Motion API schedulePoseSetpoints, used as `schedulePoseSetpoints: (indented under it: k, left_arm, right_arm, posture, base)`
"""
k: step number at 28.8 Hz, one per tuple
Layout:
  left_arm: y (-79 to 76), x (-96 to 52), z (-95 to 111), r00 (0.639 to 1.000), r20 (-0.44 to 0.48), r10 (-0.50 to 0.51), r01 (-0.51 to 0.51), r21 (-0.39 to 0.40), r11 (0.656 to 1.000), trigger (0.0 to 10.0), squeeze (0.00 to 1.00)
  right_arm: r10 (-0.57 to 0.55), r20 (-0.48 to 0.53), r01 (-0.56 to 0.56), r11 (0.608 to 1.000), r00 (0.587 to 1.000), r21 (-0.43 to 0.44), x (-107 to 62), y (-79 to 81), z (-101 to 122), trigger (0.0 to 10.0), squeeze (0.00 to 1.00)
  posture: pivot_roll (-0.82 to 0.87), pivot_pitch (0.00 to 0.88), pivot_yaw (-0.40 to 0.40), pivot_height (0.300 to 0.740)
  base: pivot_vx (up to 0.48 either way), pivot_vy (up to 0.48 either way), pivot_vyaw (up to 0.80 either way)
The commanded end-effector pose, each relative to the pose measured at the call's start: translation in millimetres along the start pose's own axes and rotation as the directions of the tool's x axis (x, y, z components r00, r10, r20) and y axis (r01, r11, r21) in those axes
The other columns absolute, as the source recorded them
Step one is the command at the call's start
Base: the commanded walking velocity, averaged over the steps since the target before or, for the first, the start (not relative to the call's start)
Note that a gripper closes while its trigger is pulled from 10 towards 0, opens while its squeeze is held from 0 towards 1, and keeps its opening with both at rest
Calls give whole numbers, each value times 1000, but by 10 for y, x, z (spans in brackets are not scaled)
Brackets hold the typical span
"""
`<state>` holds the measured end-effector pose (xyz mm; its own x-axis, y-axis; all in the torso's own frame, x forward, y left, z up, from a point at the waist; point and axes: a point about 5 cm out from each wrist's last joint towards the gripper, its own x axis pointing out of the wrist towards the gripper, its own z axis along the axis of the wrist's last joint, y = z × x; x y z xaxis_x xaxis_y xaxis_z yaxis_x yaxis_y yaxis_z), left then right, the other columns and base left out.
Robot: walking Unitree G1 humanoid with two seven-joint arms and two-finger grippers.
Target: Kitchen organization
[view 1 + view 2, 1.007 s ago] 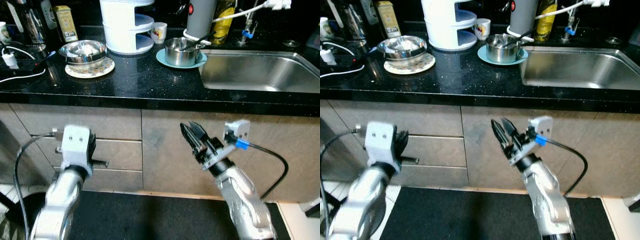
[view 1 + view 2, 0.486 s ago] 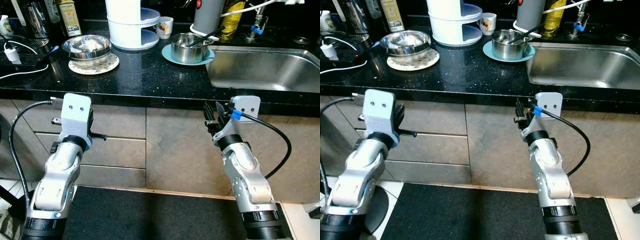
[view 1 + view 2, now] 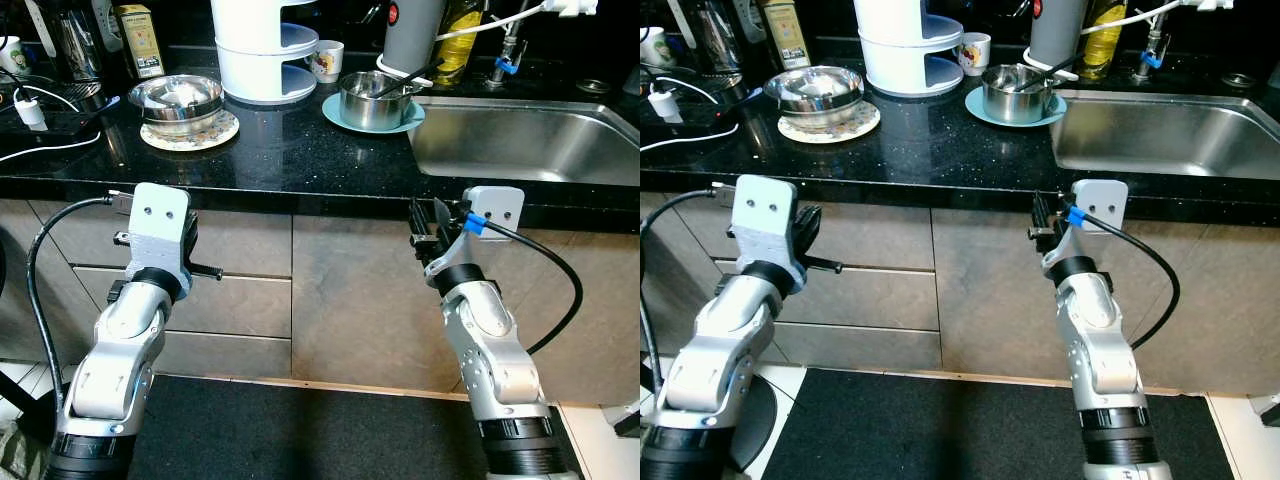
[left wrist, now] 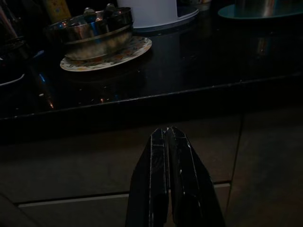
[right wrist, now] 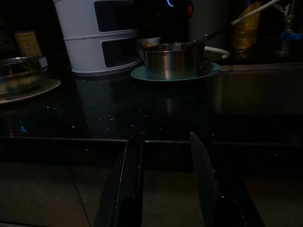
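- Left gripper [image 4: 166, 135]: black fingers pressed together, empty, in front of the counter, a little higher than its top.
- Right gripper [image 5: 165, 142]: fingers parted, empty, in front of the counter edge, a little higher than the counter top.
- Glossy speckled black counter [image 3: 290, 150]: steel bowl [image 3: 181, 100] on a patterned round plate [image 3: 190, 133]; steel pot [image 3: 368, 98] on a teal plate [image 3: 345, 117], beside the steel sink [image 3: 520, 140].

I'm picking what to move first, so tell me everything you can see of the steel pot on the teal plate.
The pot is a small, shiny steel vessel with straight sides and an open top, no lid. It stands upright on a teal plate on the black counter, just left of the sink and in front of a grey cylinder. A dark utensil handle leans out over its rim. Its contents cannot be made out.
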<state>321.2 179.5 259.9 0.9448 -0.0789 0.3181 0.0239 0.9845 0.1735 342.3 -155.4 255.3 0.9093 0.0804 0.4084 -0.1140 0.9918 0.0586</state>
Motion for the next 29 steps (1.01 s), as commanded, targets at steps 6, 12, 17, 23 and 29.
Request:
schedulePoseSetpoints:
  k: [6,12,17,23,29]
  left_arm:
    - [-2,8,42,1000,7,-11,11,-22,1000,10000,0]
    - [-10,8,45,1000,11,-22,22,-27,999,10000,0]
    - [-14,-1,46,999,14,-31,31,-25,999,10000,0]
    - [-15,-3,52,999,15,-38,39,-22,999,10000,0]
    - [-12,-7,54,999,16,-42,42,-19,999,10000,0]
  right_arm:
    - [22,32,-23,1000,999,8,21,56,70,10000,0]
    - [26,33,-27,1000,999,7,22,67,75,10000,0]
    - [27,34,-27,1000,999,5,12,70,75,10000,0]
    - [25,35,-25,1000,999,6,3,69,76,10000,0]
    - [24,36,-24,1000,999,8,-1,69,81,10000,0]
  posture:
    - [38,222,6,740]
    - [34,215,4,740]
    - [34,208,9,740]
    - [34,204,11,740]
    - [34,206,12,740]
  base:
    - [0,0,0]
    - [276,0,0]
    - [345,0,0]
    - [347,0,0]
    - [347,0,0]
